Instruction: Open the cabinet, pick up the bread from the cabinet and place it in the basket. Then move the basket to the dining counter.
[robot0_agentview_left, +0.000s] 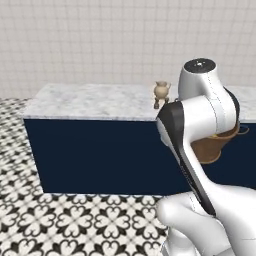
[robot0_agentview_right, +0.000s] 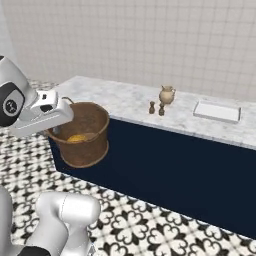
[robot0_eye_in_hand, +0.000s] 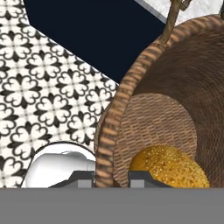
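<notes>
My end effector is pinching the rim of the basket: in the hand view one dark fingertip sits outside the woven wall and the other inside it, with the rim between them. The brown, bucket-shaped basket hangs from this grip in mid-air, tilted a little, above the patterned black-and-white floor and in front of the dining counter. It is not resting on anything.

The bread, a round golden-orange bun, lies on the basket's floor close beside the inner fingertip. So the bun is already loaded, and what remains, as I judge it, is carrying the basket onto the counter.

That counter is a long grey-white marble slab over a plain dark navy front. In the right base view the basket sits at the counter's near left corner, its rim roughly level with the slab and its body overlapping the navy front. On the counter, further along from the basket, stand a small tan jug, two tiny dark shakers just in front of the jug, and beyond them a flat white tray.

The risks I see: the basket's body looks low against the counter, so moving forward without lifting could knock it on the slab edge. A one-sided rim grip could also let it swing or slip, and a stronger tilt could roll the bun out.
</notes>
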